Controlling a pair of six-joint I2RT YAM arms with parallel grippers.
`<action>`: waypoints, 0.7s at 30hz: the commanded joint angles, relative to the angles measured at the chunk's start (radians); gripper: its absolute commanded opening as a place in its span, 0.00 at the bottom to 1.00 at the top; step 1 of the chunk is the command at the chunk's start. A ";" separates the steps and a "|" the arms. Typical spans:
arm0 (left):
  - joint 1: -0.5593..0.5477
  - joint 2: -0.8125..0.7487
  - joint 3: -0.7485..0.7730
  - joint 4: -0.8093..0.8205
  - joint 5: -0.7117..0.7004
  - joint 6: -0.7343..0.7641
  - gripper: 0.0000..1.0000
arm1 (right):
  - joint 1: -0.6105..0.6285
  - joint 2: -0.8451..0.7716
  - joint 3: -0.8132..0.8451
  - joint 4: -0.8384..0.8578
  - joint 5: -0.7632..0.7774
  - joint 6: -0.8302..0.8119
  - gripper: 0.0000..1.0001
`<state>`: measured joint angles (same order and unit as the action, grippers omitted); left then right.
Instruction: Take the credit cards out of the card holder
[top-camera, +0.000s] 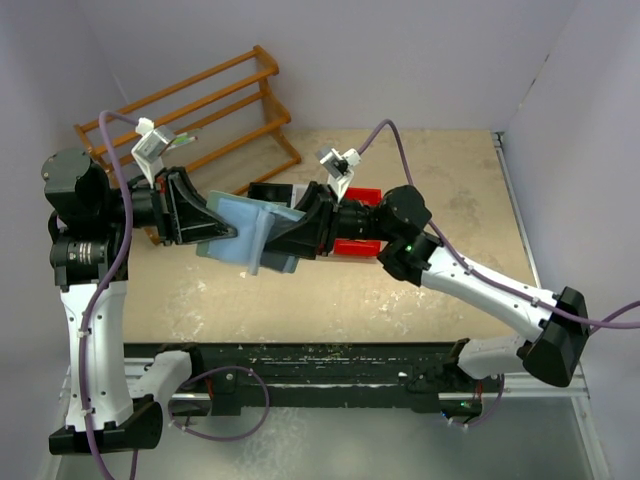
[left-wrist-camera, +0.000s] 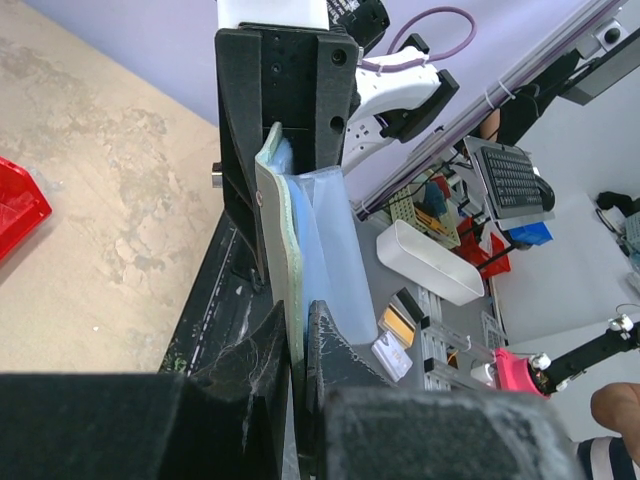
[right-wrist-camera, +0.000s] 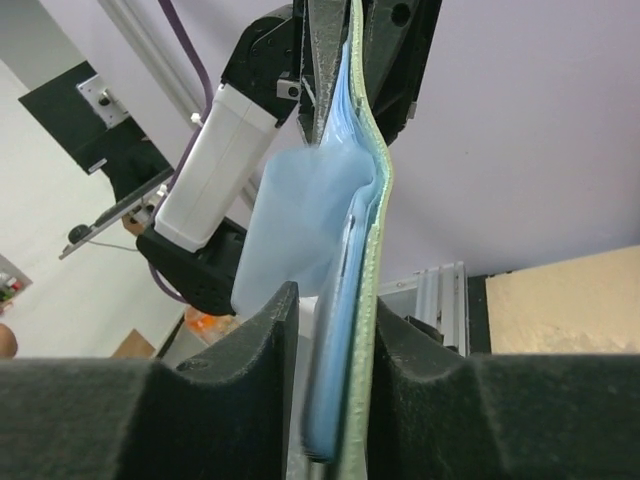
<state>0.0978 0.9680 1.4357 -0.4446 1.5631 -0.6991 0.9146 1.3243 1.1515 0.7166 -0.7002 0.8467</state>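
Above the worktop (top-camera: 440, 290), left of its middle, the card holder (top-camera: 252, 225) hangs partly unfolded in the air. My left gripper (top-camera: 232, 236) pinches one edge tightly. My right gripper (top-camera: 274, 242) straddles the opposite edge, jaws narrow; I cannot tell whether it grips.

Left arm (top-camera: 95, 300) and right arm (top-camera: 490, 290) are reaching toward each other, tools facing tip to tip. Left tool (left-wrist-camera: 298, 330) is pinching the holder (top-camera: 250, 232); right tool (right-wrist-camera: 335, 310) fingers (right-wrist-camera: 250, 340) are straddling its opposite edge.
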 joint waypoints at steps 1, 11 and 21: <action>0.003 -0.003 -0.003 0.028 0.126 0.004 0.03 | 0.012 -0.012 0.053 0.057 0.005 -0.011 0.26; 0.012 0.028 0.131 -0.510 -0.201 0.673 0.76 | 0.051 0.007 0.290 -0.601 0.395 -0.288 0.00; 0.012 0.005 0.018 -0.631 -0.770 0.982 0.99 | 0.122 0.254 0.643 -1.304 1.112 -0.494 0.00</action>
<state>0.1047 1.0134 1.5536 -1.0019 0.9607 0.1070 0.9966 1.4475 1.6264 -0.2138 0.0135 0.4797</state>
